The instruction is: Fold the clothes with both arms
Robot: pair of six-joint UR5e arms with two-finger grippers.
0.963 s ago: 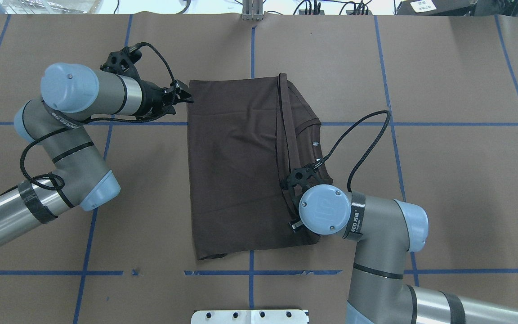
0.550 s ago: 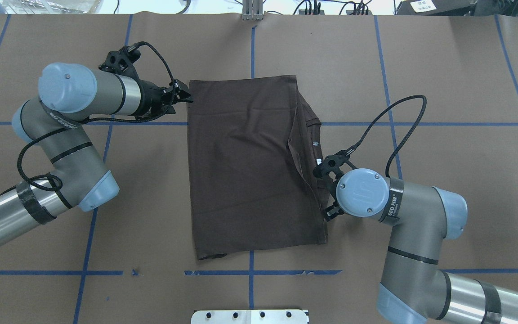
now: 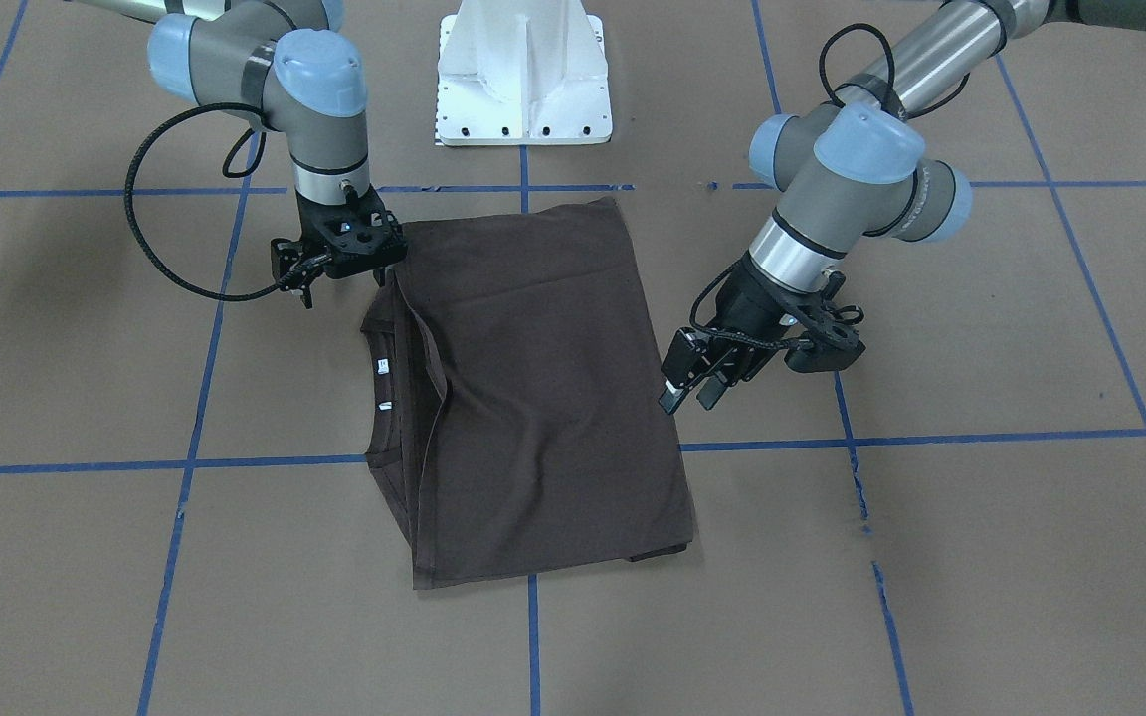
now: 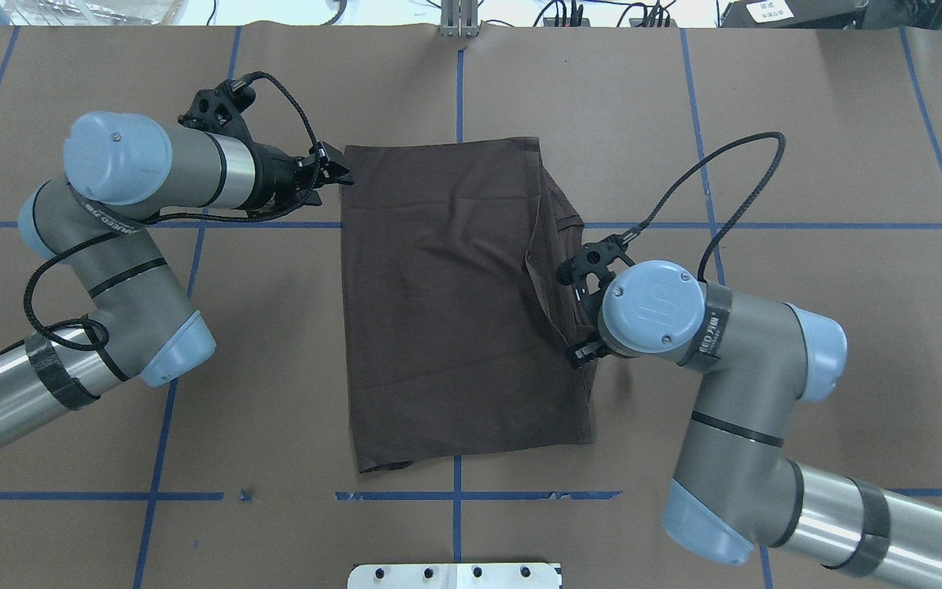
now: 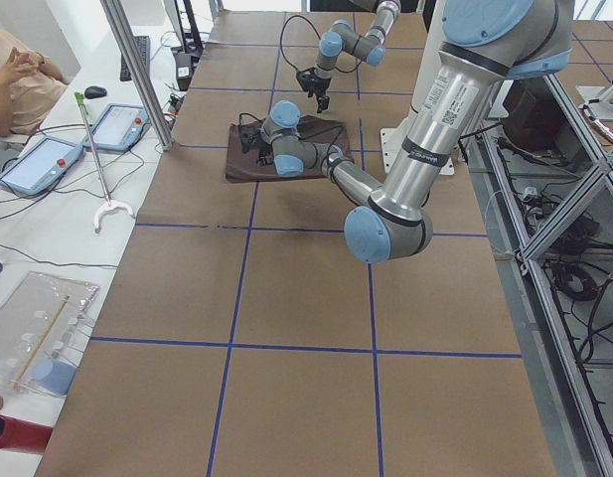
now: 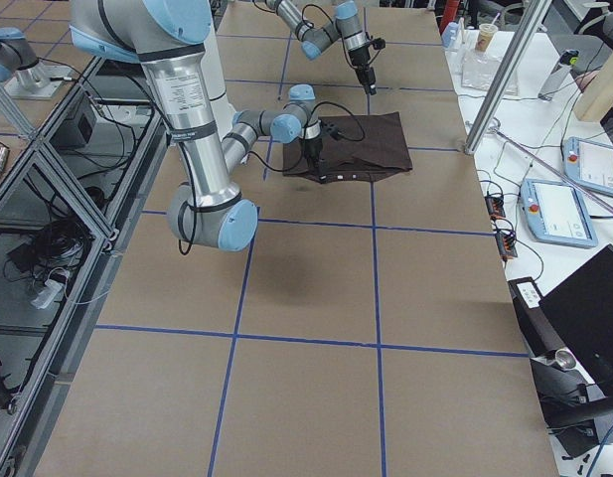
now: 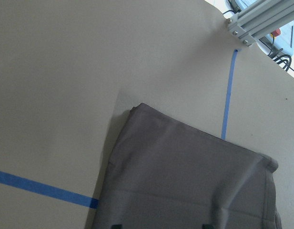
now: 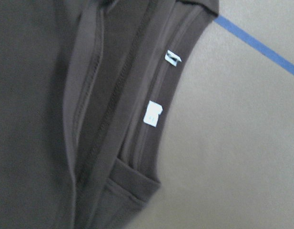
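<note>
- Dark brown T-shirt (image 4: pixel 446 303) is lying flat on the bench (image 4: pixel 806 164), folded into a rough rectangle, sitting between the two grippers
- Left gripper (image 4: pixel 334 173) is hanging well above the bench with its jaws partly open and gripping nothing; the shirt's corner is lying just ahead of its fingertips
- Right gripper (image 3: pixel 342 261) is pointing straight down at the shirt's collar-side edge; its own wrist is hiding it from overhead, but its jaws are standing wide open
- Directly below the right gripper, the ribbed collar (image 8: pixel 158 90) and two white neck tags (image 8: pixel 153 113) are showing, with a folded layer overlapping beside them
- Blue tape lines (image 4: pixel 459 82) are running under the shirt
</note>
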